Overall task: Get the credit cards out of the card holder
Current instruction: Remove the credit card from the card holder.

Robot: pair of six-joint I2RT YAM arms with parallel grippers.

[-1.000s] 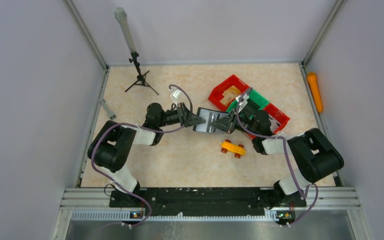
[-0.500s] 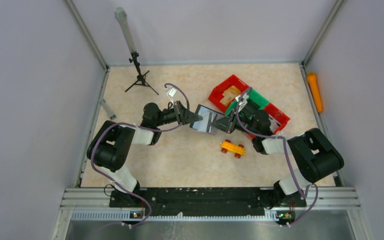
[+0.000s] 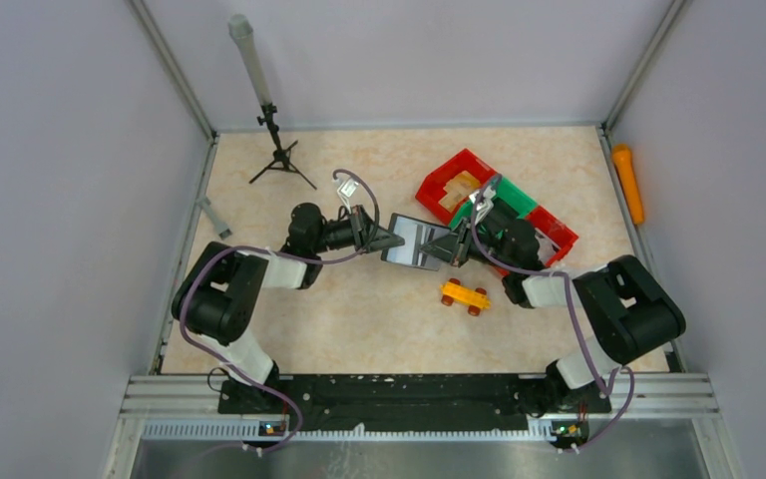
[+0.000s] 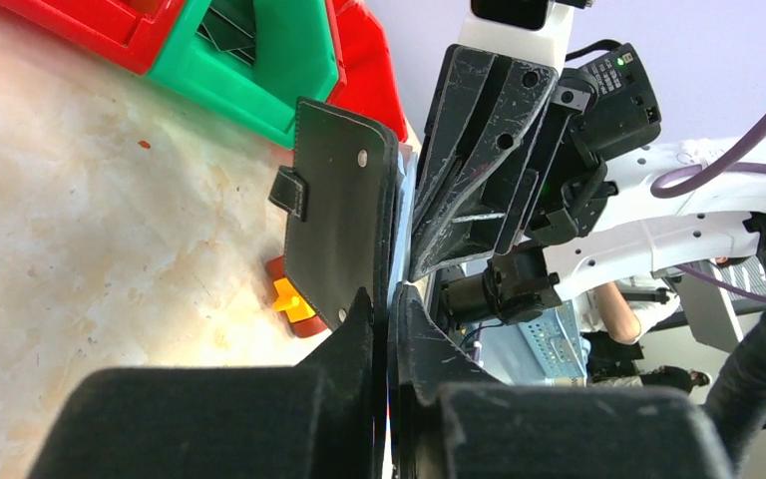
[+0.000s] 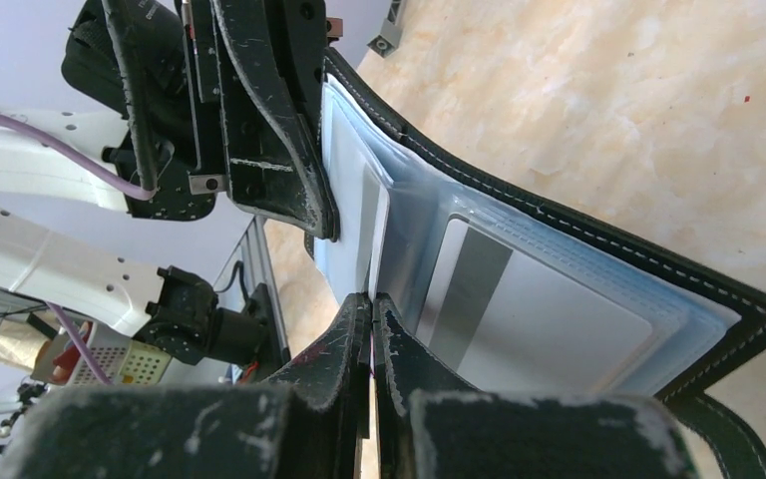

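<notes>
The black card holder (image 3: 411,242) hangs open above the table's middle, held between both grippers. My left gripper (image 3: 391,239) is shut on its left edge; in the left wrist view the jaws (image 4: 389,299) pinch a thin pale leaf beside the black cover (image 4: 344,215) with its strap tab and snap. My right gripper (image 3: 439,248) is shut on a clear sleeve leaf (image 5: 371,299). The right wrist view shows the holder's (image 5: 658,284) clear sleeves fanned open, with a white credit card (image 5: 559,319) with a grey stripe inside one.
Red and green bins (image 3: 519,205) sit just behind the right arm. A yellow toy car (image 3: 465,295) lies on the table below the holder. A small black tripod (image 3: 279,158) stands at the back left. An orange object (image 3: 626,182) lies along the right wall.
My left gripper has closed onto the holder's left edge; a second ago its jaws stood apart. The holder has barely moved. The right gripper has stayed shut.
</notes>
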